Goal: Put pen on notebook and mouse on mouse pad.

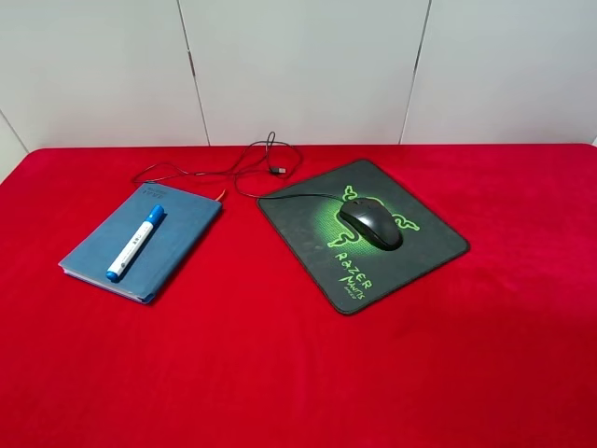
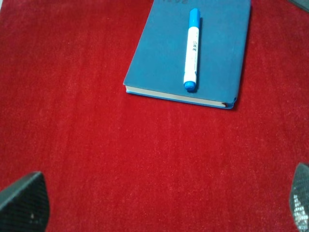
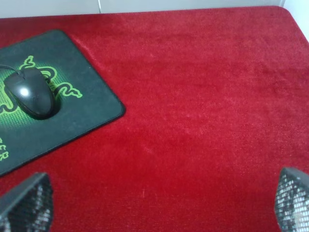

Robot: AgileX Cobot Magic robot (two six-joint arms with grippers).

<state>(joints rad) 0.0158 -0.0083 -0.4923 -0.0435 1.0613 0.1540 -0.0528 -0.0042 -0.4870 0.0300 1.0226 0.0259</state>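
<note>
1. Pen lay along the notebook on the left; mouse sat on the mouse pad to the right.
2. We saw both claws wide and empty: left claw, right claw.
3. We judged the task done; a stray sweep could roll the pen off or snag the cable.

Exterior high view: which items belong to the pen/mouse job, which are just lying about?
Job items:
- pen, lying on the notebook
- mouse, sitting on the Razer mouse pad
- mouse cable with USB plug, trailing off the pad toward the back

Not part of the job:
- red tablecloth
- white wall panels
</note>
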